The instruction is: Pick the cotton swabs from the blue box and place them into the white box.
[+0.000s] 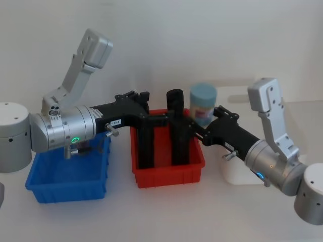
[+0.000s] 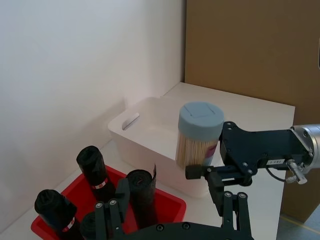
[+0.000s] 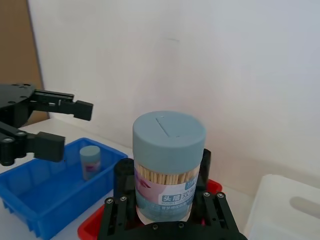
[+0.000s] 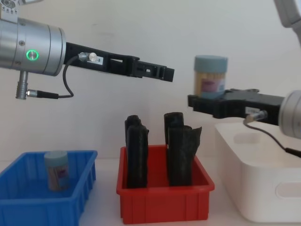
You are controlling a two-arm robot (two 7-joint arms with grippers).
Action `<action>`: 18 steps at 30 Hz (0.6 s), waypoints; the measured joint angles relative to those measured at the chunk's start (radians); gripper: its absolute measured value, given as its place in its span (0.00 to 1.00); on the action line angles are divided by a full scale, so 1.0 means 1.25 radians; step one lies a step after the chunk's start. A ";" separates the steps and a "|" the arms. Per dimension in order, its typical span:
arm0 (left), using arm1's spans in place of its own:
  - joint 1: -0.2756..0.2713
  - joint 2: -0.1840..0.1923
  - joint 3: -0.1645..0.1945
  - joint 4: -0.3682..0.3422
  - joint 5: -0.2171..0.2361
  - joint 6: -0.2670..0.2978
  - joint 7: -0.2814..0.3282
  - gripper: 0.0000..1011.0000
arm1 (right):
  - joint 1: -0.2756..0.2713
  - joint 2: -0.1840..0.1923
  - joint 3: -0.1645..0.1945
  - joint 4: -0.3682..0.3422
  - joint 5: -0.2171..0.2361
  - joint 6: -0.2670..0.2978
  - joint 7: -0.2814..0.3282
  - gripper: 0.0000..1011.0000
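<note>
My right gripper (image 1: 202,122) is shut on a cotton swabs jar (image 1: 203,103) with a pale blue lid, holding it upright in the air between the red tray and the white box (image 1: 241,175). From the chest, the held jar (image 4: 211,75) hangs above the right edge of the red tray. The right wrist view shows the jar (image 3: 168,160) between the fingers. Another cotton swabs jar (image 4: 56,169) stands in the blue box (image 4: 28,200). My left gripper (image 1: 156,107) is open and holds nothing, high over the red tray; its tip (image 4: 164,74) points toward the held jar.
A red tray (image 1: 169,174) stands between the blue box (image 1: 65,186) and the white box, with tall black upright rolls (image 4: 181,150) in it. A pale wall runs close behind the table.
</note>
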 joint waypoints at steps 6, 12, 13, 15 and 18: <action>0.000 0.000 0.000 0.000 0.000 0.000 0.000 0.99 | -0.013 0.027 0.028 -0.010 0.021 0.002 -0.049 0.64; 0.000 0.000 0.000 0.000 0.000 0.000 0.000 0.99 | -0.015 0.045 0.051 0.001 0.036 0.007 -0.087 0.64; 0.000 0.000 0.000 0.000 0.000 0.000 0.000 0.99 | -0.013 0.049 0.057 0.009 0.040 0.010 -0.096 0.64; 0.000 0.000 0.000 0.000 0.000 0.000 0.000 0.99 | -0.010 0.052 0.062 0.017 0.043 0.013 -0.104 0.64; 0.000 0.000 0.000 0.000 0.000 0.000 0.000 0.99 | 0.002 0.057 0.072 0.040 0.050 0.020 -0.114 0.64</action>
